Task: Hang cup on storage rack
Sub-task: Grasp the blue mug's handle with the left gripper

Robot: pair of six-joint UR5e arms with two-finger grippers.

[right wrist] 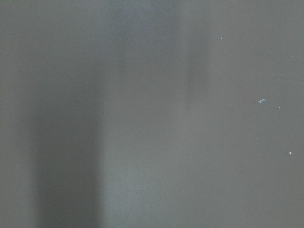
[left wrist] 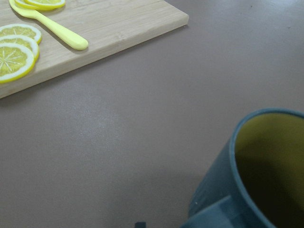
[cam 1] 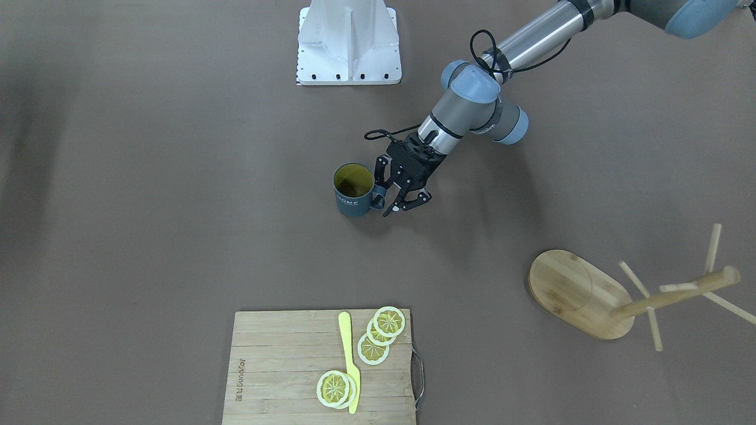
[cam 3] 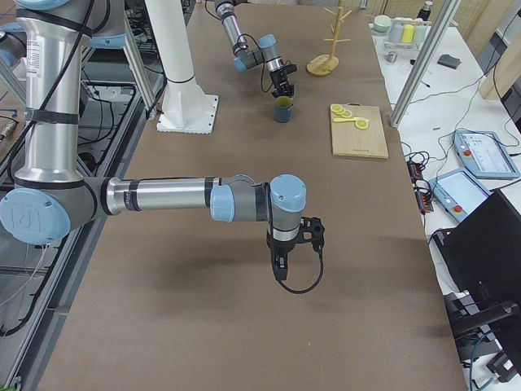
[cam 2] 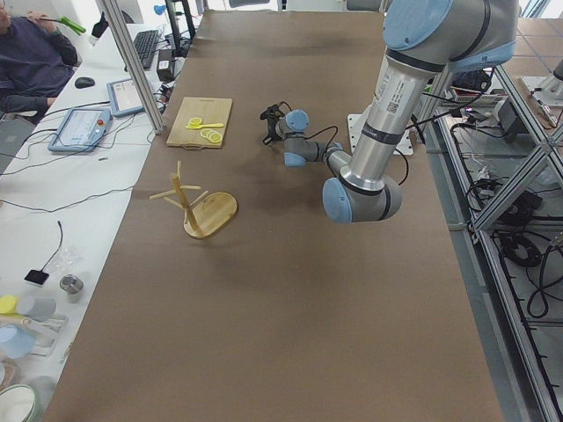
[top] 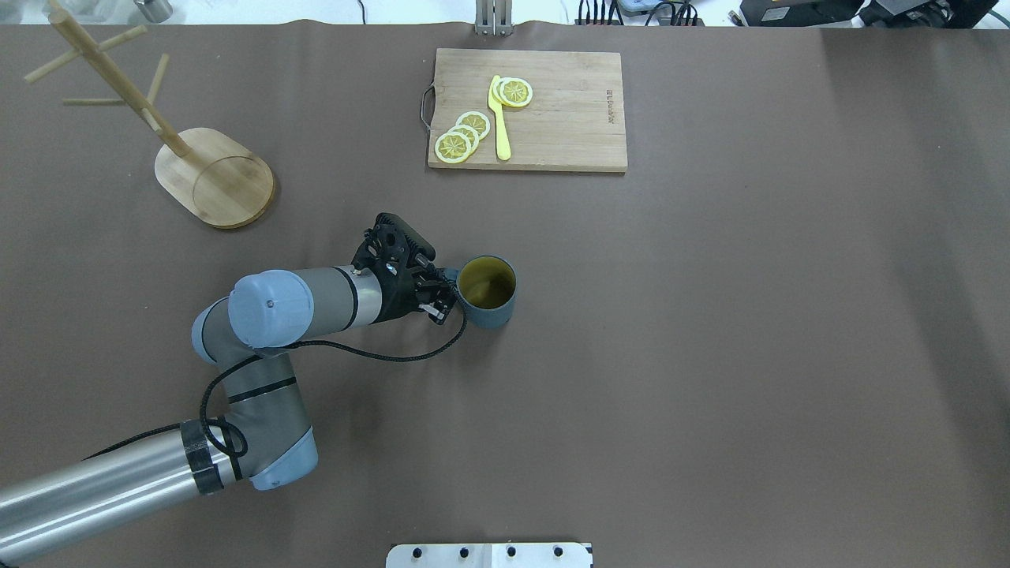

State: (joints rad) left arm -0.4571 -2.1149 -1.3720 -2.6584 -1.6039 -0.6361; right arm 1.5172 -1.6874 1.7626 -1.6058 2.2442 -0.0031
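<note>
Cup (cam 1: 353,192): stands upright about mid-bench, well away from every edge. The yellow inside faces up, the "HOME" lettering faces the operators' edge, and the handle points toward the robot's left end.
Left gripper (cam 1: 390,195): low at the cup's handle side, fingers spread apart with the handle between them. Whether a finger touches the handle cannot be told.
Right gripper (cam 3: 279,265): points down over the bench toward the robot's right end, well apart from the cup. It shows only in the side view, its fingers spread apart.
Storage rack (cam 1: 576,292): stands on its oval base near the operators' edge, between the cutting board and the robot's left end, well apart from the cup.
Cutting board (cam 1: 277,354): lies at the middle of the operators' edge.
Lemon slices (cam 1: 373,349) and yellow utensil (cam 1: 349,360): lie on the cutting board.
</note>
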